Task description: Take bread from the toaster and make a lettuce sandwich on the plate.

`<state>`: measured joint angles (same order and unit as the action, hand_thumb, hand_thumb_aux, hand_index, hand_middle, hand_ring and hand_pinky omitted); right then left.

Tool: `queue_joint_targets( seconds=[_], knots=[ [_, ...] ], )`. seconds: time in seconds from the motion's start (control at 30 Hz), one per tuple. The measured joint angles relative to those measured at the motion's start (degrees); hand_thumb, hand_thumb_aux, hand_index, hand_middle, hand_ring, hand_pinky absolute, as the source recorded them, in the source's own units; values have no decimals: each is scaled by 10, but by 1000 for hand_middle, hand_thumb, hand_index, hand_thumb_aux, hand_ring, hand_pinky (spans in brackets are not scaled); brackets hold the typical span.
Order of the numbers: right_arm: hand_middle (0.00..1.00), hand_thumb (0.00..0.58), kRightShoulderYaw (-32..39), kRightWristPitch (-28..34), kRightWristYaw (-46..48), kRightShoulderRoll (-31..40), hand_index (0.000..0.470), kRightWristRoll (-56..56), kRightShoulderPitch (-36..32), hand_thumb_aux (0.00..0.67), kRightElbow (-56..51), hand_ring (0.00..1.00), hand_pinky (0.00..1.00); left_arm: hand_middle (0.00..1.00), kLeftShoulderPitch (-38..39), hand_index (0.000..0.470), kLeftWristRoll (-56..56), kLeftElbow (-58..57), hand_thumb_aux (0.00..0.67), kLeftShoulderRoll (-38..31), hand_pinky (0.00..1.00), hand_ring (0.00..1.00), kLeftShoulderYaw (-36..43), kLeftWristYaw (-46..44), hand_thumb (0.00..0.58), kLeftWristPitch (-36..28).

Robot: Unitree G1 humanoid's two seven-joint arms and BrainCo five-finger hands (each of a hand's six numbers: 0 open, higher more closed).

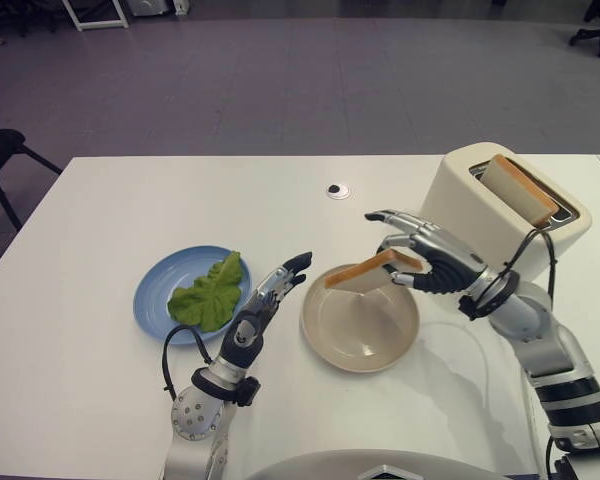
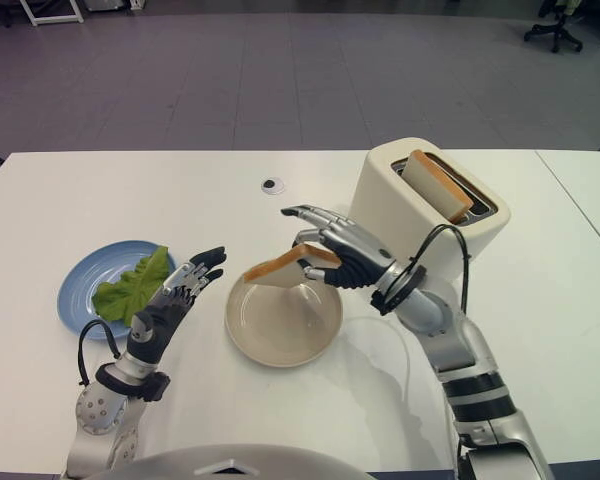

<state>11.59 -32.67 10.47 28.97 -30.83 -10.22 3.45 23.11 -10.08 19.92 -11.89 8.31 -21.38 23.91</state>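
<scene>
We see one tan bread slice [image 1: 372, 270] tilted above the beige plate [image 1: 370, 340]; a second slice [image 1: 518, 188] stands in the white toaster [image 1: 455, 200]; green lettuce [image 1: 210, 292] lies on a blue plate [image 1: 155, 290].

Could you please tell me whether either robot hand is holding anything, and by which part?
The right robot hand grips a bread slice by one end, over the beige plate; the left robot hand is open and empty.

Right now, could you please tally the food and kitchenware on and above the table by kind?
Bread slices: 2, held slice in the right hand, toaster slice
Plates: 2, blue plate, beige plate
Lettuce leaf: 1
Toaster: 1
Total: 6
</scene>
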Motion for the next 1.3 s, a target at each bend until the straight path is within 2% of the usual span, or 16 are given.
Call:
queue_joint_targets(
  seconds=[0.17,0.33,0.37,0.4,0.43,0.47,0.73,0.87,0.97,1.03,1.13,1.2,1.3],
  knots=[
    [0,580,24,-45,-87,-4,470,-123,-20,670,-16,0,0,0,1,0,0,-1,0,0,0,0,0,-1,0,1],
    [0,580,66,-118,-108,48,470,-177,12,670,-31,0,0,0,1,0,0,0,0,0,0,0,1,-1,0,0],
    [0,566,68,-128,-114,56,398,-185,15,568,-34,0,0,0,1,0,0,0,0,0,0,0,1,-1,0,0],
    [0,519,72,-137,-118,63,317,-193,17,452,-37,0,0,0,1,0,0,0,0,0,0,0,1,-1,0,0],
    [0,183,78,-148,-119,74,81,-197,21,116,-40,0,0,0,1,0,0,0,0,0,0,0,1,-1,0,0],
    [0,0,85,-158,-116,82,0,-198,29,0,-43,0,0,0,1,0,0,0,0,0,0,0,1,-2,0,0],
    [0,0,97,-191,-102,106,0,-192,51,0,-55,0,0,0,-3,0,-6,2,0,-3,0,0,-7,-4,0,-1],
    [0,0,91,-188,-100,104,0,-162,55,0,-56,0,0,0,-17,0,23,24,0,-27,0,0,-94,38,0,-29],
    [0,0,75,-174,-99,96,0,-115,55,0,-56,0,0,0,-39,0,174,-2,0,-123,0,0,-209,100,0,-55],
    [0,0,68,-171,-99,92,0,-94,55,0,-56,0,0,0,-40,0,305,-45,0,-190,0,0,-239,137,0,-66],
    [0,0,64,-169,-90,90,0,-71,54,0,-56,0,0,0,-50,0,474,-109,0,-262,0,0,-240,186,0,-105],
    [0,0,62,-167,-81,87,0,-54,53,0,-52,0,0,0,-67,0,586,-170,0,-306,0,0,-208,220,0,-140],
    [0,0,59,-166,-74,82,0,-47,52,0,-49,0,0,0,-97,0,651,-226,0,-319,0,0,-152,246,0,-150]
  ],
)
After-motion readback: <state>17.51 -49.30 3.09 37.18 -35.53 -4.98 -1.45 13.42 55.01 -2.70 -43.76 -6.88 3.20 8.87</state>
